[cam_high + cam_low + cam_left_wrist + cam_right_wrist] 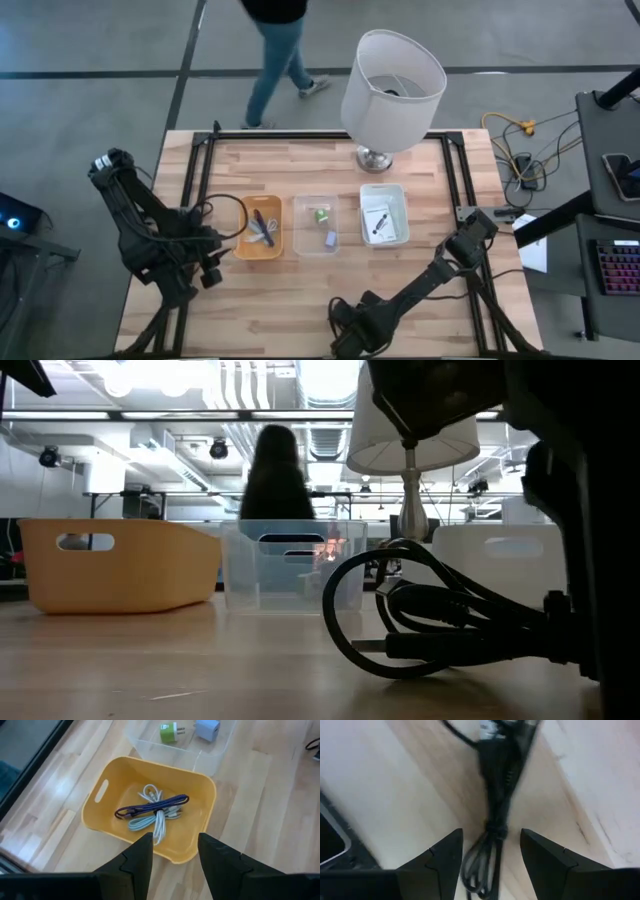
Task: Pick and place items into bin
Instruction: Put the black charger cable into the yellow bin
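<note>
My right gripper (490, 862) hangs spread over the black cord (496, 795) on the table's near edge, grasping nothing yet. To do it well I'd centre on the bundled knot, drop, then clench. My left gripper (175, 855) is parted and empty, just short of the orange bin (258, 250). That bin holds purple and white cords (152, 811); the clear bin (316, 250) beside it holds green and pale blue chargers; the white bin (384, 190) beyond holds a flat packet.
</note>
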Robot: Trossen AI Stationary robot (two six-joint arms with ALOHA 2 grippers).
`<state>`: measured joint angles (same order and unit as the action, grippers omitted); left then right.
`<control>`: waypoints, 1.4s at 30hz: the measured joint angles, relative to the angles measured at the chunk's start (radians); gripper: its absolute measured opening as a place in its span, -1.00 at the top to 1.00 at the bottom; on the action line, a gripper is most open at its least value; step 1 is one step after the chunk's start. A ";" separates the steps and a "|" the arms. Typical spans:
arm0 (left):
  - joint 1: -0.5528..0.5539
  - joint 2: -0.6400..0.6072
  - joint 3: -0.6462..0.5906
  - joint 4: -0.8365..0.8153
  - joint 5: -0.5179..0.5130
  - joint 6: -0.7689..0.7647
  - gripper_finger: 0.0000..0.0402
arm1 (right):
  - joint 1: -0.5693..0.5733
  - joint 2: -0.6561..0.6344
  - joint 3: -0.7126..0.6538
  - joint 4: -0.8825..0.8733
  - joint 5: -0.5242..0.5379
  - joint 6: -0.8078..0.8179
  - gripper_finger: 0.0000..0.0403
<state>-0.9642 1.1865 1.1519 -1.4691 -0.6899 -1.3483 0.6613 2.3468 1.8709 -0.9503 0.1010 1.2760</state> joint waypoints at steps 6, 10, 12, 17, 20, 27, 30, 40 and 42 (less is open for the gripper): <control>0.000 -0.011 0.000 -0.008 -0.004 -0.001 0.30 | -0.002 -0.002 -0.010 0.022 -0.046 -0.069 0.23; 0.001 -0.011 0.000 -0.006 -0.006 -0.007 0.30 | -0.002 -0.004 -0.011 0.022 -0.057 -0.105 0.47; 0.001 -0.011 0.000 -0.006 -0.006 -0.008 0.30 | -0.002 -0.004 -0.015 0.024 -0.058 -0.117 0.61; 0.002 -0.011 0.000 -0.006 -0.007 -0.038 0.30 | -0.018 -0.003 -0.002 0.020 -0.072 -0.169 0.91; 0.002 -0.012 0.000 -0.006 -0.007 -0.064 0.30 | -0.037 0.000 0.023 0.018 -0.062 -0.199 0.92; 0.002 -0.022 0.001 -0.006 -0.007 -0.124 0.30 | -0.139 -0.055 0.098 0.011 0.097 -0.248 0.93; 0.002 -0.037 0.001 -0.008 -0.025 -0.158 0.30 | -0.209 -0.076 0.100 0.022 0.105 -0.274 0.93; 0.001 -0.074 0.001 -0.077 -0.046 -0.195 0.30 | -0.446 -0.131 0.102 0.392 0.002 -0.159 0.93; 0.001 -0.076 0.001 -0.097 -0.043 -0.195 0.30 | -0.476 -0.124 0.102 0.478 0.005 -0.109 0.93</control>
<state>-0.9630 1.1105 1.1530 -1.5658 -0.7328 -1.5432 0.1857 2.2229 1.9733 -0.4718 0.1057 1.1672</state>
